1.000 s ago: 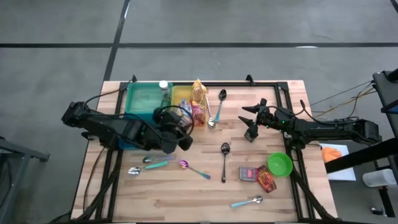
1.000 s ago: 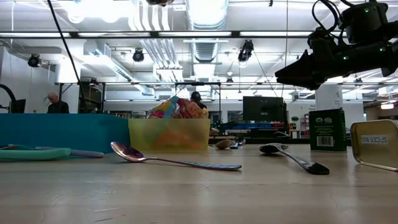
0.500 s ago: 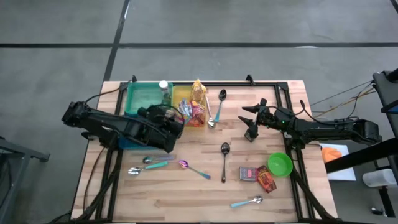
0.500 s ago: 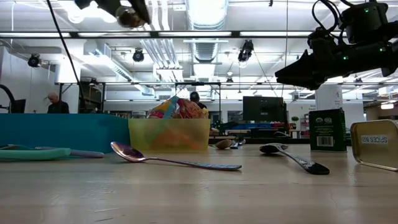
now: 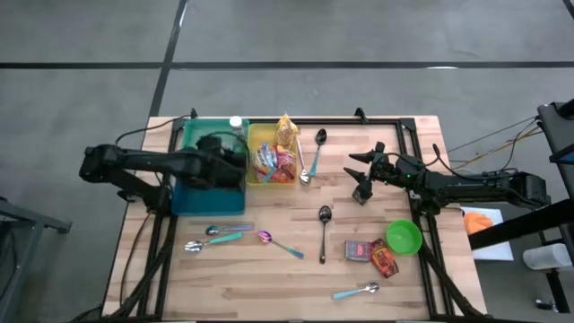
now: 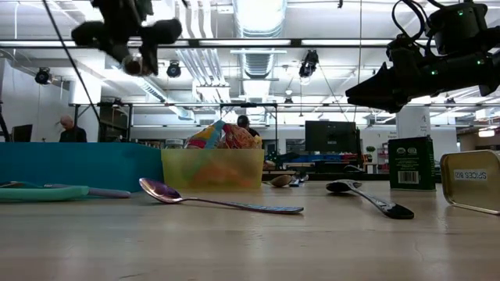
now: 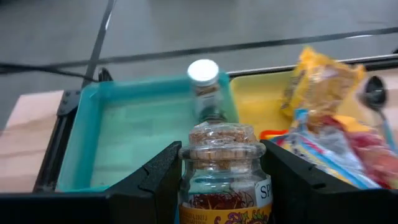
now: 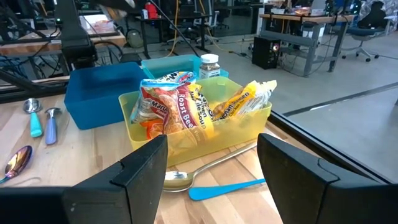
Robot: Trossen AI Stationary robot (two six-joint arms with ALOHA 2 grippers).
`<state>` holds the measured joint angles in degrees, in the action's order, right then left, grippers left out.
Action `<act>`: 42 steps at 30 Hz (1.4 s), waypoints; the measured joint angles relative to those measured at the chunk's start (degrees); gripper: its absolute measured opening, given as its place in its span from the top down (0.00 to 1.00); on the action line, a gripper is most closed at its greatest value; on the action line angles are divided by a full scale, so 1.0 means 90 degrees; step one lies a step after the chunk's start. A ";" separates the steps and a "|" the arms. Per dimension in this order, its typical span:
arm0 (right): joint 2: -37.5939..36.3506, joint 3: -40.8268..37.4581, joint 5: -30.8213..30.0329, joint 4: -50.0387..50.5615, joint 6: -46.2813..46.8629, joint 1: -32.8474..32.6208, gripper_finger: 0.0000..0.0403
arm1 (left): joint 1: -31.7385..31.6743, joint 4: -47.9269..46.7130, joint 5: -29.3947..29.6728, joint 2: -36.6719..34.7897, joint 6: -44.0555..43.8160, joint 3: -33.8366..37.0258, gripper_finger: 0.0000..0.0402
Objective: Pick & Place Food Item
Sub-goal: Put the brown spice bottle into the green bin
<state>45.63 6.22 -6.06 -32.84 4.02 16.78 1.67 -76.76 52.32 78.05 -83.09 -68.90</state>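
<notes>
1. Teal is the colour of the bin (image 5: 199,139) under my left gripper (image 7: 221,177), which pinches a spice jar (image 7: 222,163) between its two fingers, so the jar is in the air and not on the table.
2. The jar is tilted well over in the grip, its long axis slanting and its cap toward the far side.
3. From above, the left gripper (image 5: 220,160) is over the near right part of the teal bin, just beside the yellow bin (image 5: 256,136) with the snack bags (image 5: 280,161).
4. I judge the next move goes down into the teal bin. A white-capped bottle (image 7: 204,86) already stands at its far right corner, so I would keep apart from it.
5. The right gripper (image 5: 363,175) waits well apart, over the table's right half, with its fingers spread and empty.
</notes>
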 joint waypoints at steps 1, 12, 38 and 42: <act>0.0000 -0.0002 -0.0001 0.0000 0.0001 0.0000 0.39 | -0.0199 0.0300 -0.0054 -0.0153 0.0231 0.0236 0.55; 0.0000 -0.0001 0.0001 0.0000 0.0000 0.0001 0.39 | -0.3004 0.4534 -0.1945 -0.1634 0.4020 0.2768 0.55; 0.0000 0.0000 0.0000 0.0000 0.0001 0.0000 0.39 | -0.5416 0.7137 -0.4099 -0.1026 0.5668 0.4273 0.55; 0.0000 0.0000 -0.0001 0.0000 0.0001 0.0000 0.39 | -0.5551 0.7401 -0.4390 -0.0478 0.5736 0.4273 0.55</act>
<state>45.63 6.22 -6.07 -32.84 4.03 16.78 -48.28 -10.15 12.81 73.75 -31.46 -30.44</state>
